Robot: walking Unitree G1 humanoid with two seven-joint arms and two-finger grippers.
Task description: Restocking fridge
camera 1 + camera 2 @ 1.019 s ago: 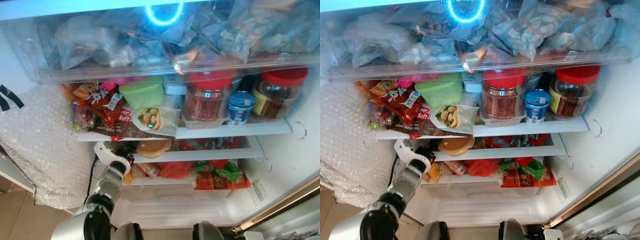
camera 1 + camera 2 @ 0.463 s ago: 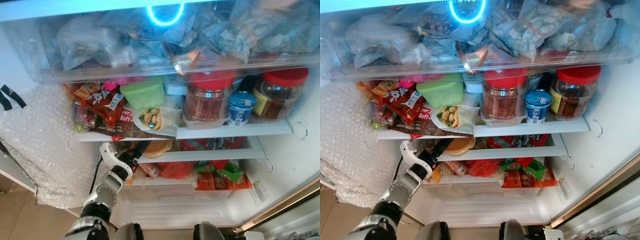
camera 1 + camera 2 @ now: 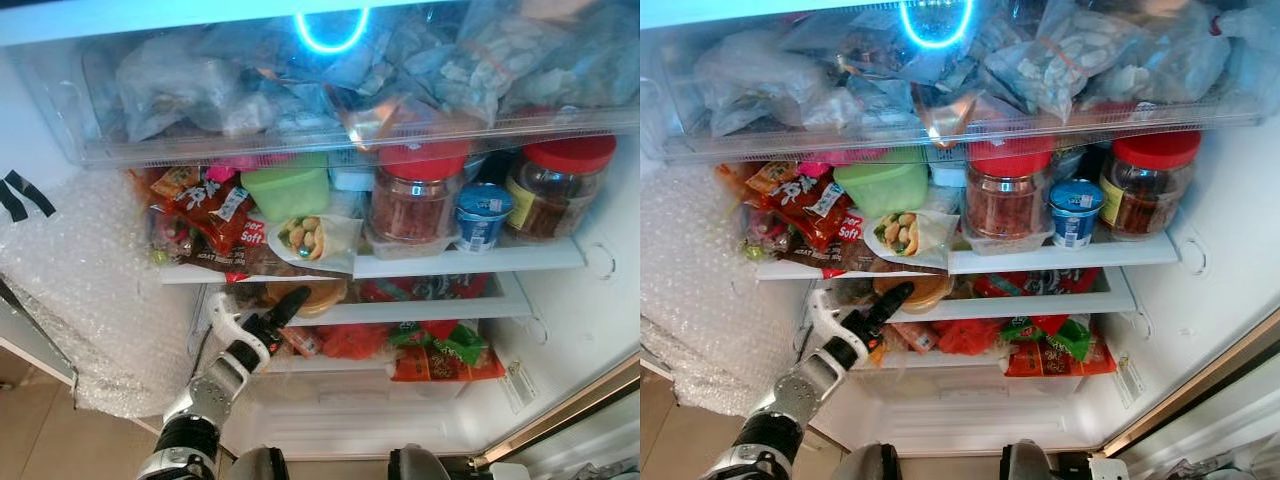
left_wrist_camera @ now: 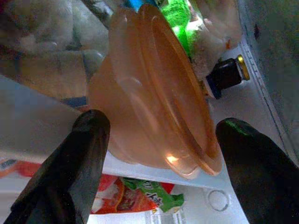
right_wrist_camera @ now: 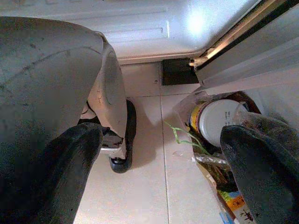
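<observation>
- Left eye view: the left gripper [image 3: 283, 310] is raised into the open fridge, its black fingers reaching toward the orange lidded bowl [image 3: 310, 294], which sits at the front of the middle shelf [image 3: 430, 308], under the shelf that carries the wrapped sandwich [image 3: 305, 237], the green tub [image 3: 286, 188] and two red-lidded jars [image 3: 416, 192]. Whether a finger touches the bowl cannot be told from here.
- Right eye view: same arrangement; the bowl [image 3: 912, 291] is partly hidden behind the shelf edge above it, and a gripper [image 3: 883, 308] finger reaches across its front.
- Left wrist view: the left gripper's fingers are spread wide, released, one on each side of the bowl [image 4: 154, 98], holding nothing. The bowl is translucent orange plastic with a snap lid whose rim overhangs the body. A small dark jar [image 4: 227, 75] stands behind it.
- Handling judgement: the bowl is probably light, semi-stiff and smooth, so it may slip or flex under a hard squeeze. The best hold is across the body just under the lid rim, so that the rim acts as a stop. Contents cannot be made out; keep it level.
- Right wrist view: the right gripper [image 5: 161, 172] hangs idle over the tiled floor [image 5: 145, 186] beside the robot's leg, its fingers apart and empty, near a bag with a white-lidded tin [image 5: 216, 120].
</observation>
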